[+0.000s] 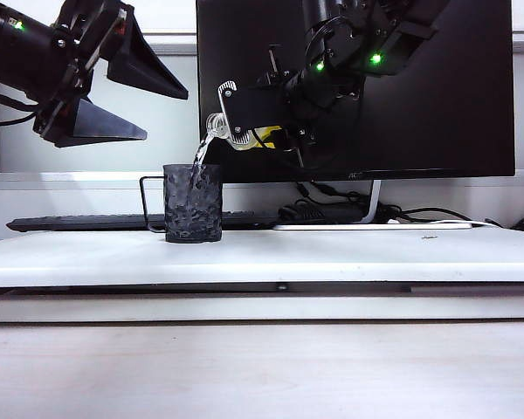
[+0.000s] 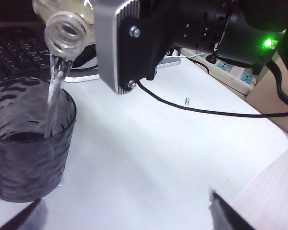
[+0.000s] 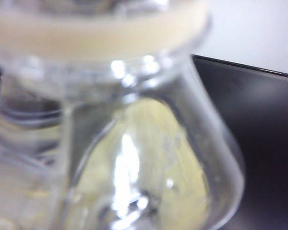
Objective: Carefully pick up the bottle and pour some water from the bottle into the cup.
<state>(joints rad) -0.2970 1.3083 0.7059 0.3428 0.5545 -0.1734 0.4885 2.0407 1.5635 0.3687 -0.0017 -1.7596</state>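
One dimpled black cup (image 1: pixel 193 215), clear bottle (image 1: pixel 217 124)

The bottle (image 1: pixel 244 135), clear plastic with a yellow label, is clamped in the right gripper (image 1: pixel 236 118) and tipped nearly level, its open ridged neck (image 2: pixel 66 32) pointing down just above the cup (image 1: pixel 193 203). A thin clear stream of water (image 1: pixel 198 161) falls from the mouth into the cup. The cup, black and dimpled, stands upright below the bottle, its wire handle (image 1: pixel 151 202) on the side away from the bottle. The left gripper (image 1: pixel 113 96) hangs wide open, above and beside the cup
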